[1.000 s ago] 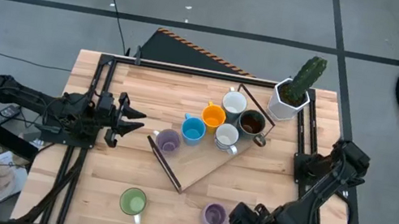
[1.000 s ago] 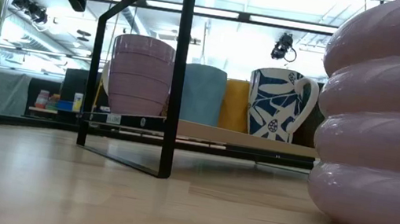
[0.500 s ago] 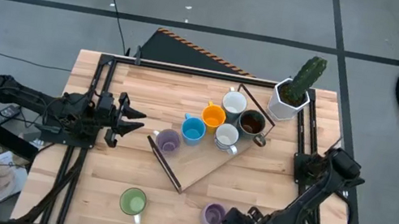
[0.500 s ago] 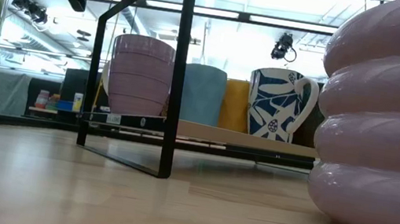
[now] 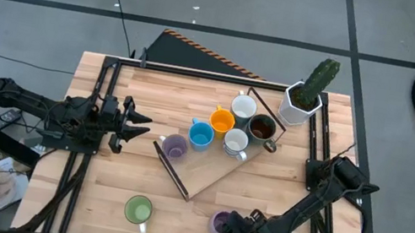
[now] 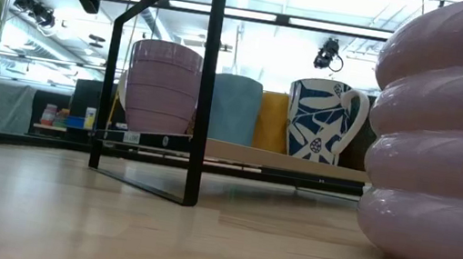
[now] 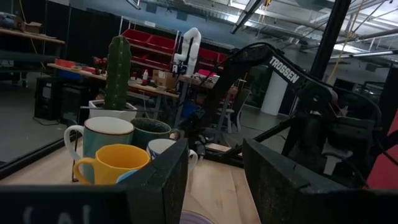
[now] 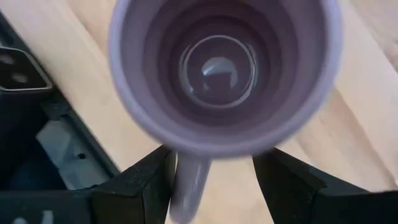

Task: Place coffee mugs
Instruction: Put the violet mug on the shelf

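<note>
With its spread right hand straddling the lilac mug's handle at the desk's near edge, it should centre the handle before pinching

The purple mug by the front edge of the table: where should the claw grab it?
Probably by its handle, coming straight down from above. The purple mug stands upright with its mouth open to the right claw, whose open fingers sit on either side of the handle. The rim looks too wide for that opening. The left claw waits far off.
</note>
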{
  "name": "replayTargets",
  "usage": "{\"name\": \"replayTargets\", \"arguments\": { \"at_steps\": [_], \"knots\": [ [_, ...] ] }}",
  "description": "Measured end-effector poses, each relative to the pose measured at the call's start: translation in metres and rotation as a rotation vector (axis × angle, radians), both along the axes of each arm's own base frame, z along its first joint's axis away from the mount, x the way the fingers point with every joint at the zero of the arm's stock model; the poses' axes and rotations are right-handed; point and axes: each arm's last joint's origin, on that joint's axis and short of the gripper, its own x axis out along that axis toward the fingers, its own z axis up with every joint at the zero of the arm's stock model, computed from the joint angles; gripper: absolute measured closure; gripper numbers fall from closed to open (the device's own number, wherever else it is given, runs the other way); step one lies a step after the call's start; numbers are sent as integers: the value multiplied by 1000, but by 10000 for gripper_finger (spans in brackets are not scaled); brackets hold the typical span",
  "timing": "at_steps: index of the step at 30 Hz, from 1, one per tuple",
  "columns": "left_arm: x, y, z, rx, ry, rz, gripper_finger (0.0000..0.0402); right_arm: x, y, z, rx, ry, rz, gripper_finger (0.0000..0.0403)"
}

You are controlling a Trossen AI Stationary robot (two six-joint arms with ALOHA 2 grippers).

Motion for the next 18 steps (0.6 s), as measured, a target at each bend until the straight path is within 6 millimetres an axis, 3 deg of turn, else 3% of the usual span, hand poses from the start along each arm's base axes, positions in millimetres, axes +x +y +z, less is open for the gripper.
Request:
{"name": "replayTargets", "arguments": {
  "at_steps": [10,18],
  "knots": [
    [0,0,0,0,2,0,242,11,-10,-3,-10,-1,7,185],
    [0,0,0,-4,0,-1,242,22,-20,-8,21,52,23,218]
  ]
}}
